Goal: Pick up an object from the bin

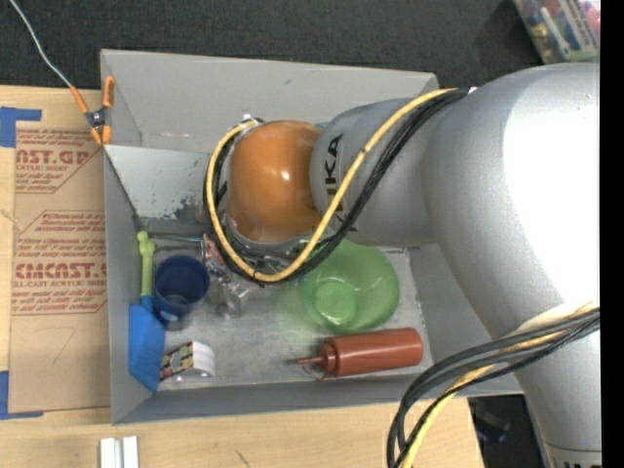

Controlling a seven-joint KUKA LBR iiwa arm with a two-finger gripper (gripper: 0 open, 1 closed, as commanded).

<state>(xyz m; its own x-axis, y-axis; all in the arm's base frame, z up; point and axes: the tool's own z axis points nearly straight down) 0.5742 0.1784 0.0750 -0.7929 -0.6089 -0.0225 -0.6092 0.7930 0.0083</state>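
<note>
Currently my arm (507,193) comes in from the view's right and reaches over the bin (263,76), its orange cover (273,178) hanging above the bin's middle. Biggest of the loose things is the green bowl (351,291), upright and tucked partly under the arm toward the view's right. Next, the red-brown bottle (375,351) lies on its side along the near wall, long axis running across the view, nozzle toward the left. The blue cup (180,286) stands mouth up near the left wall. A flat blue scoop (146,344) lies just below it in the view, a thin green stick (145,256) runs beside it against the wall, and a small white packet (190,359) sits near the scoop. The tool (229,291) pokes out under the cover, low over the bin's floor between cup and bowl. I cannot tell whether it is wide or narrow, and I see nothing in it. What the next move turns on, as I judge it, is that the cup sits just to the view's left of the tool, closer than the bowl's rim. A short shift left should therefore bring the tool onto the cup's rim. Nothing is picked yet.
</note>
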